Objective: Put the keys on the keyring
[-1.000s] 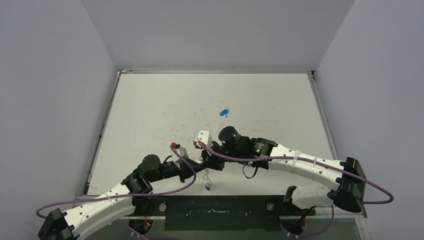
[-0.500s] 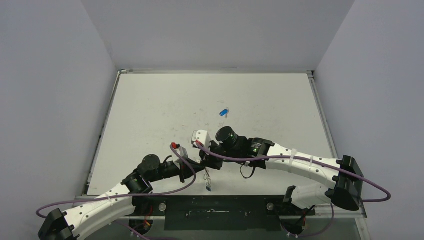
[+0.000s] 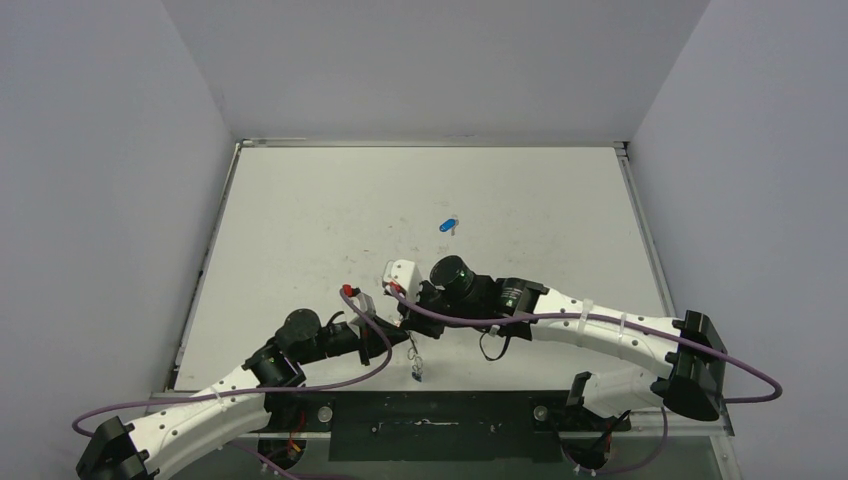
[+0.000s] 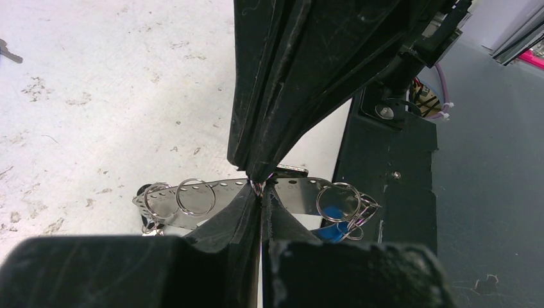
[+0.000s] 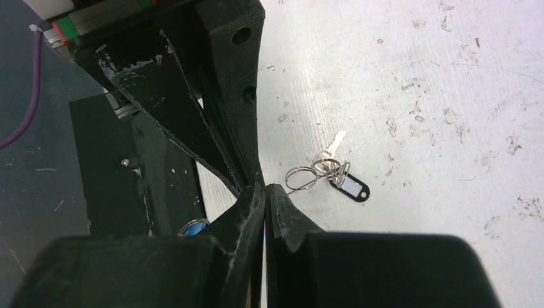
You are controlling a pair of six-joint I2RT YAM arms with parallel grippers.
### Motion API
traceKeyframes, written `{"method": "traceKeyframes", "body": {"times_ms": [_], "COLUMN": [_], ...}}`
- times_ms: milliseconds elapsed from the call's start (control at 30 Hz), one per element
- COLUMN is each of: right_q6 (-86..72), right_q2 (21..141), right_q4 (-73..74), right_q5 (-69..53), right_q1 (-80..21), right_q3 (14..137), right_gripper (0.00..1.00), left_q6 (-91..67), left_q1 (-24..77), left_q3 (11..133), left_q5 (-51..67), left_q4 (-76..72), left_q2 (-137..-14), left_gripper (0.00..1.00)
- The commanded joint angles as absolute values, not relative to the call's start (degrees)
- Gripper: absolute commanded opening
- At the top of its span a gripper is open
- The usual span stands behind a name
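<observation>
The keyring (image 4: 192, 202) is a flat silver band with a row of small loops. My left gripper (image 4: 260, 191) is shut on its middle and holds it above the table near the front edge. My right gripper (image 5: 264, 188) is shut too, and its tips meet the left gripper's at the band's upper edge, on a loop seen edge-on. A blue key (image 4: 330, 215) hangs from a loop at the right end and shows below the grippers in the top view (image 3: 417, 376). Another blue key (image 3: 447, 224) lies loose mid-table. A key with a black tag (image 5: 349, 187) hangs from a loop at the left end, beside the right gripper.
The black strip of the arm mounts (image 3: 430, 425) runs along the table's front edge, just under the hanging keyring. Grey walls close in the table (image 3: 300, 220) on three sides. The loose blue key (image 4: 9, 52) lies far off at the left in the left wrist view.
My right arm has edged a little to the left, closer onto the left gripper. The hanging keyring and its blue key shifted slightly with it. The left arm has held still.
</observation>
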State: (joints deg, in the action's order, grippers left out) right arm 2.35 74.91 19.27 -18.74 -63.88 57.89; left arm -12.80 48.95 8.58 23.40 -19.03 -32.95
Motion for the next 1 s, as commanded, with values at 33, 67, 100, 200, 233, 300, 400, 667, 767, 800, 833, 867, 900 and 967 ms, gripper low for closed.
{"method": "traceKeyframes", "body": {"times_ms": [33,67,100,200,233,300,400,667,767,800,833,867,900,967], "right_q6": [2.8,2.7,2.7,2.6,2.5,2.5,2.4,1.1,2.5,2.4,2.0,1.4,0.9,3.0], "right_q2": [73.8,73.7,73.6,73.1,72.9,72.3,71.5,65.2,62.0,60.9,59.8,58.8,57.9,56.3], "right_q4": [16.4,16.4,16.5,16.5,16.4,16.4,16.1,12.4,11.4,10.7,9.9,9.1,8.6,8.5], "right_q5": [-13.8,-13.5,-13.1,-11.8,-11.3,-10.6,-9.9,-8.9,-11.3,-11.5,-11.3,-10.3,-9.8,-9.7], "right_q1": [-64.5,-64.6,-64.6,-64.6,-64.7,-64.6,-64.7,-64.0,-63.5,-63.5,-63.5,-63.5,-63.5,-63.5], "right_q3": [58.6,58.4,58.3,57.7,57.5,57.2,56.8,53.5,51.5,50.8,50.2,49.7,49.2,48.2], "right_gripper": [0.0,0.0,0.0,0.0,0.0,0.0,0.13,0.68,0.74,0.77,0.79,0.8,0.8,0.79], "left_q6": [-13.7,-13.7,-13.8,-13.8,-13.8,-13.8,-13.7,-13.2,-12.6,-12.5,-12.1,-11.9,-11.6,-10.9], "left_q1": [49.0,49.1,49.0,49.0,49.1,49.0,49.1,49.0,49.1,49.1,49.1,49.1,49.0,49.1], "left_q3": [10.0,9.9,9.9,9.9,9.8,9.7,9.6,9.5,9.3,9.2,9.2,9.2,9.1,8.9], "left_q5": [24.5,24.5,24.5,24.3,24.3,24.2,24.1,24.2,24.6,24.8,25.1,25.4,25.6,26.1], "left_q4": [-23.9,-23.9,-24.0,-23.8,-23.7,-23.7,-23.7,-22.6,-22.5,-22.5,-22.5,-22.5,-22.5,-22.5], "left_q2": [-31.7,-31.6,-31.6,-31.2,-31.1,-30.8,-30.5,-29.7,-28.6,-28.2,-27.8,-27.4,-27.0,-26.3], "left_gripper": [0.0,0.0,0.0,0.0,0.0,0.0,0.0,0.0,0.0,0.0,0.0,0.0,0.0,0.0]}}
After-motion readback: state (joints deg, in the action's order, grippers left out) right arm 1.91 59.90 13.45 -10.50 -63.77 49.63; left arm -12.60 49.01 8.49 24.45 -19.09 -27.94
